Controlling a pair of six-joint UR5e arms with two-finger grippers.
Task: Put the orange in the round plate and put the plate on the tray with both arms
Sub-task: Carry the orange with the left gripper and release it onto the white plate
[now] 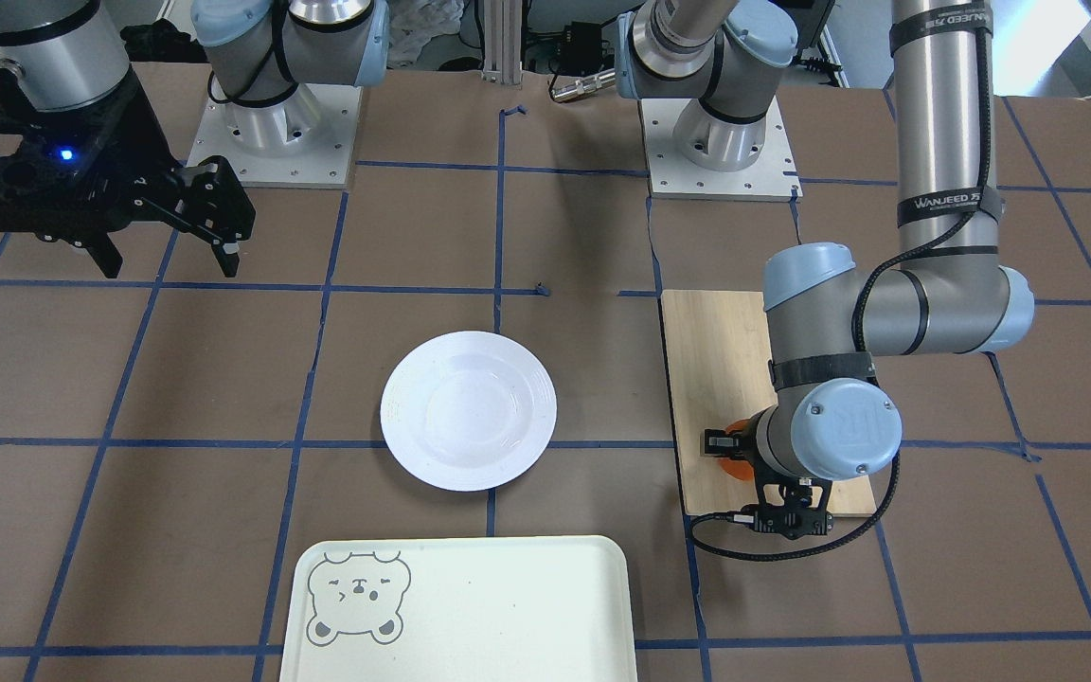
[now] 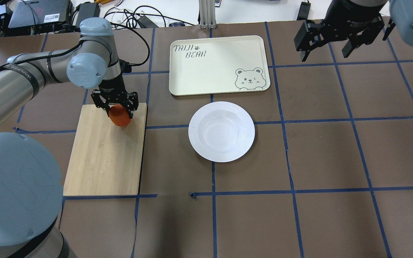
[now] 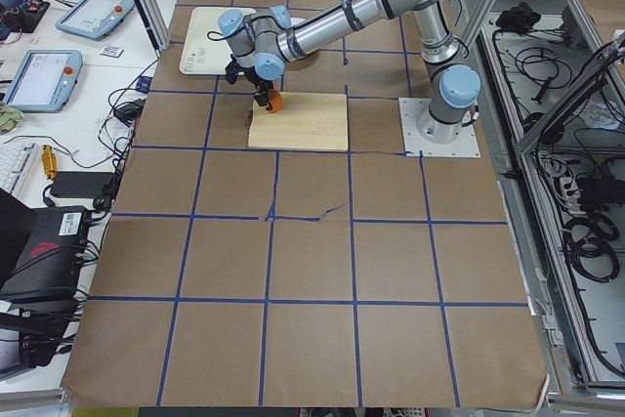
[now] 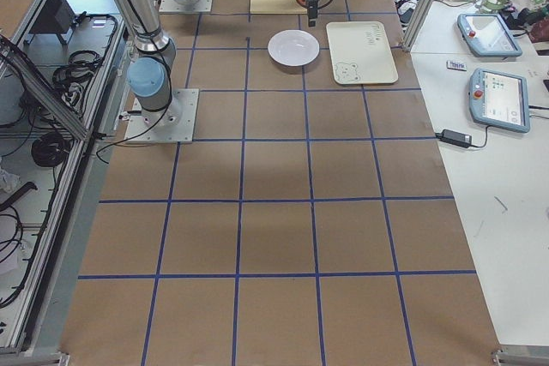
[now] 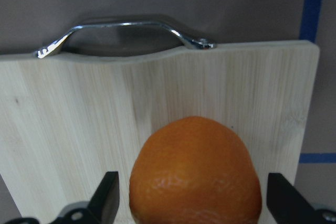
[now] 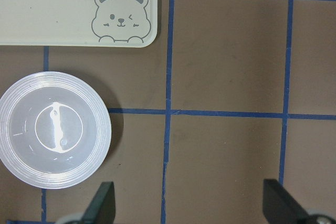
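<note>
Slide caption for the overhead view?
Left gripper grips the orange on the cutting board; round plate beside tray.

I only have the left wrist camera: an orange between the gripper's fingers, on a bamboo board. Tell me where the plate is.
Observer: The round plate sits on the table to the robot's right of the cutting board, apart from it and empty.
Operator: Give me the tray's position.
Observer: The tray lies just beyond the plate, farther from the robot. There is a narrow gap between them and nothing on it.
Operator: Report the right gripper.
Observer: The right gripper hangs open above the table, to the right of the tray, holding nothing.
</note>
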